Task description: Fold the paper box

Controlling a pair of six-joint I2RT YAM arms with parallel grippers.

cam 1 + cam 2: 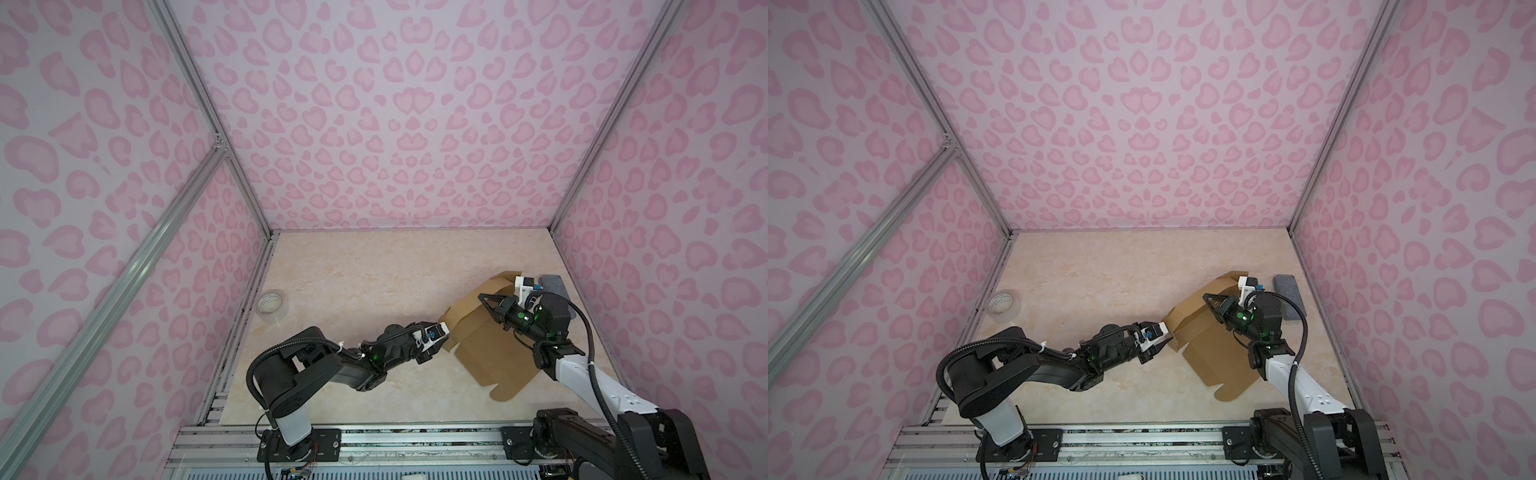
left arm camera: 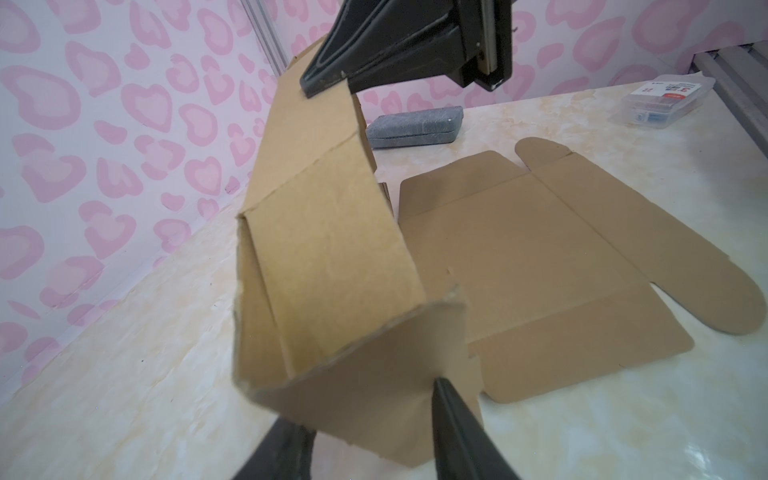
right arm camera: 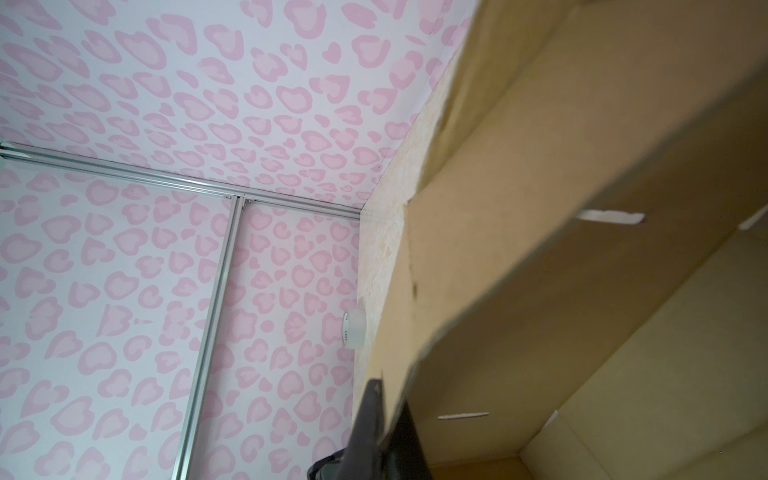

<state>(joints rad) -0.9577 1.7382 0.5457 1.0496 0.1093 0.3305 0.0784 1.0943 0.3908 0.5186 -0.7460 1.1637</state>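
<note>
Left wrist view: left gripper straddles a paper box flap, half open. Right gripper pinches its raised panel, fully closed.

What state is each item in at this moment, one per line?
paper box: partly folded, one side panel raised, rest lying flat.
right end effector: shut on the raised panel's top edge.
left end effector: open, straddling the panel's end flap.
tape roll: lying flat, untouched.
grey block: lying flat, untouched.
</note>
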